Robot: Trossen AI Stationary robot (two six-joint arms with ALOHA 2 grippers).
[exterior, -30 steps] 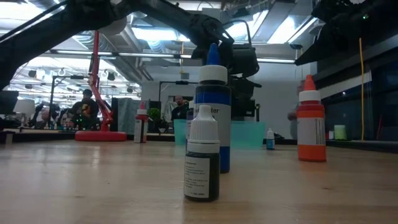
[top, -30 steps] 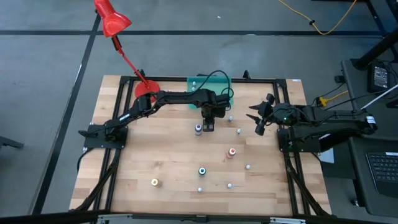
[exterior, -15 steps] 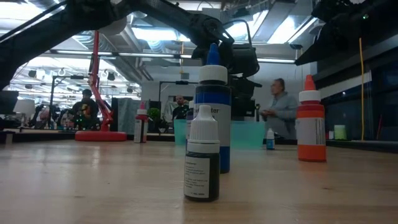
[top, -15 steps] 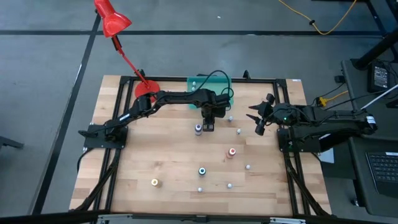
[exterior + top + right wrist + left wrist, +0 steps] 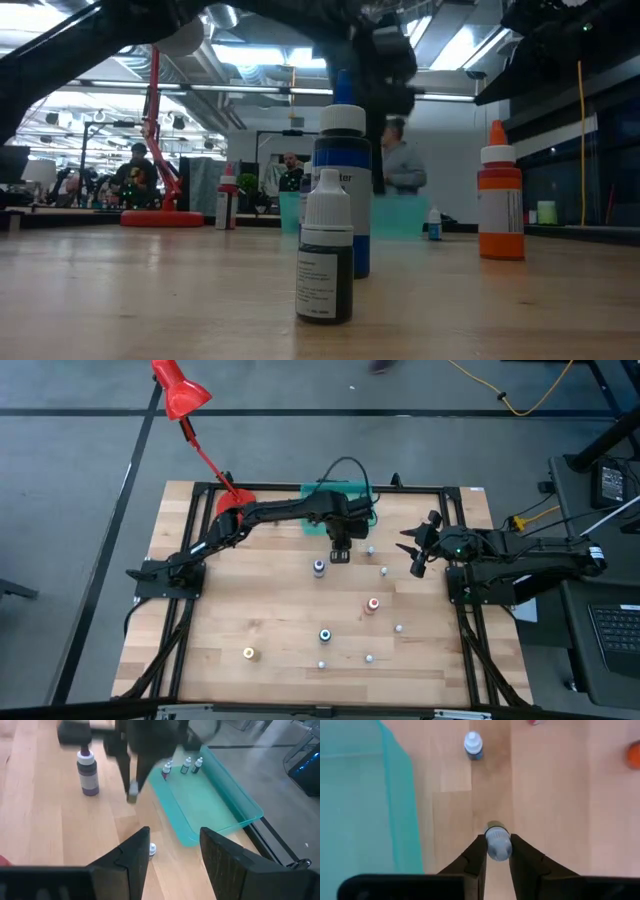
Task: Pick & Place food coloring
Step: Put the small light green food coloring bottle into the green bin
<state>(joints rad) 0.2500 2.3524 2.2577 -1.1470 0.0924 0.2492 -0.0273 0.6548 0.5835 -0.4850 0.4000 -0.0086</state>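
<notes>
Pinching a small whitish food-colouring bottle (image 5: 497, 843) between its fingers, the left gripper (image 5: 497, 854) holds it clear of the table (image 5: 555, 815), just beside the teal tray (image 5: 355, 795); judged step: carry, next a release over the tray. Beyond it stand a purple bottle (image 5: 319, 567), then scattered bottles; nothing blocks. The right gripper (image 5: 412, 550) waits, jaws spread, well apart.

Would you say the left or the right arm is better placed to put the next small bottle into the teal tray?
Left. The left gripper holds a small bottle lifted off the table beside the teal tray. The right gripper hangs open and empty near the table's right side.
</notes>
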